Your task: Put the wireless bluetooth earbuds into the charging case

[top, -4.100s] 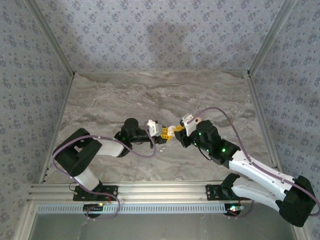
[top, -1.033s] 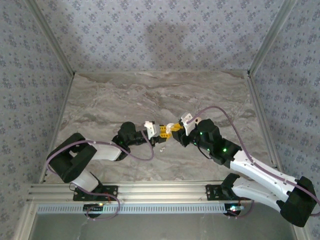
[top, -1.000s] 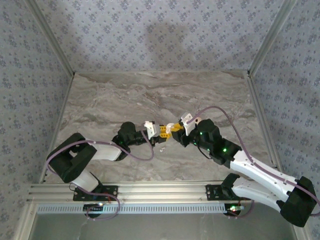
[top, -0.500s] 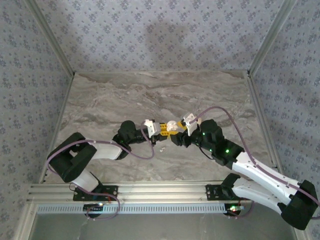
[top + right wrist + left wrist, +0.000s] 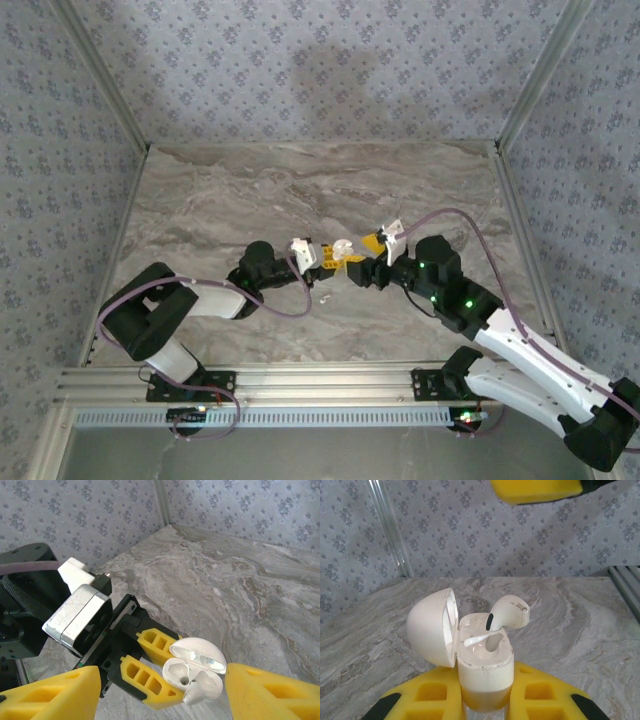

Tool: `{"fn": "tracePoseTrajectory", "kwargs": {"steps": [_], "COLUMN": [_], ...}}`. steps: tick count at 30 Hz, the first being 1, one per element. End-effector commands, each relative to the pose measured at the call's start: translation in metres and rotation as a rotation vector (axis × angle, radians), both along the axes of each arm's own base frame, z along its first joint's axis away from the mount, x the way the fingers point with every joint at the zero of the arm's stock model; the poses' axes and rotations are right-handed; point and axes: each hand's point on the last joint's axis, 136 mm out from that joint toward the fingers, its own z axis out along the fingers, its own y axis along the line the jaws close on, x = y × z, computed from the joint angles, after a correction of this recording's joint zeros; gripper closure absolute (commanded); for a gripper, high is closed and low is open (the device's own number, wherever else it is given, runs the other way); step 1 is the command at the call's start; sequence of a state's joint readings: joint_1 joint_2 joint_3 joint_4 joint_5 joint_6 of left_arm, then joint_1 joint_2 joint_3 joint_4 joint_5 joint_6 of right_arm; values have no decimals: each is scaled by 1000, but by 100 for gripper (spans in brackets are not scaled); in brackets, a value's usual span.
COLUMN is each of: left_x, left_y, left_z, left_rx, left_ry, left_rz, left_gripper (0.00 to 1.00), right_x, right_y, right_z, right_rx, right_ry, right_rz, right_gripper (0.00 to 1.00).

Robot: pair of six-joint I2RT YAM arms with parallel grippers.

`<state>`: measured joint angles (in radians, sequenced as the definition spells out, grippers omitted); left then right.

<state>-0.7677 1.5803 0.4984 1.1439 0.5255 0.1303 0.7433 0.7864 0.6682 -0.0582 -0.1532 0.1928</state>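
Note:
My left gripper (image 5: 333, 259) is shut on the charging case (image 5: 485, 662), a white rounded case held upright with its lid (image 5: 431, 627) swung open to the left. One white earbud (image 5: 509, 616) rests in the right-hand socket, its head sticking out above the rim and leaning right. In the right wrist view the case (image 5: 187, 669) and the earbud (image 5: 204, 689) lie between my right gripper's yellow fingers (image 5: 55, 695), which stand wide apart and touch neither. My right gripper (image 5: 364, 257) is open, just right of the case (image 5: 343, 247). A tiny white piece (image 5: 322, 297), possibly another earbud, lies on the table below the left gripper.
The marble table (image 5: 250, 200) stretches open behind and to both sides of the grippers. Patterned walls close it in at the back and sides, with metal corner posts (image 5: 105, 90). An aluminium rail (image 5: 300, 385) runs along the near edge.
My right gripper has opened and risen, leaving the earbud in the case. The left gripper and the case have shifted and tilted slightly.

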Motion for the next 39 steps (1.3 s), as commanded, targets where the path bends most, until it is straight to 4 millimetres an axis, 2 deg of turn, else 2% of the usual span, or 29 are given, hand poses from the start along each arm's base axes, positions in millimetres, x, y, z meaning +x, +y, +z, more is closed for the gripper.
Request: {"fn": "tracePoseTrajectory", "kwargs": {"steps": [1, 6, 15, 21, 28, 39], "left_x": [10, 10, 11, 12, 13, 12], "left_y": [-2, -2, -3, -3, -3, -1], "left_z": [5, 1, 3, 6, 6, 8], "left_rx": [-1, 7, 2, -4, -7, -14], "left_ry": [-30, -23, -23, -23, -17, -17], "left_rz": [31, 34, 35, 38, 40, 44], "left_gripper": [83, 83, 83, 83, 83, 83], "right_x": [3, 9, 24, 28, 26, 34], "right_y": [-11, -13, -8, -4, 5, -9], "right_z": [1, -14, -33, -46, -50, -63], "right_rx": [20, 3, -34, -29, -13, -43], "right_ry": [94, 206, 278, 341, 380, 407], "right_rz": [-79, -136, -150, -124, -50, -117], "right_gripper": [33, 35, 35, 38, 39, 45]}}
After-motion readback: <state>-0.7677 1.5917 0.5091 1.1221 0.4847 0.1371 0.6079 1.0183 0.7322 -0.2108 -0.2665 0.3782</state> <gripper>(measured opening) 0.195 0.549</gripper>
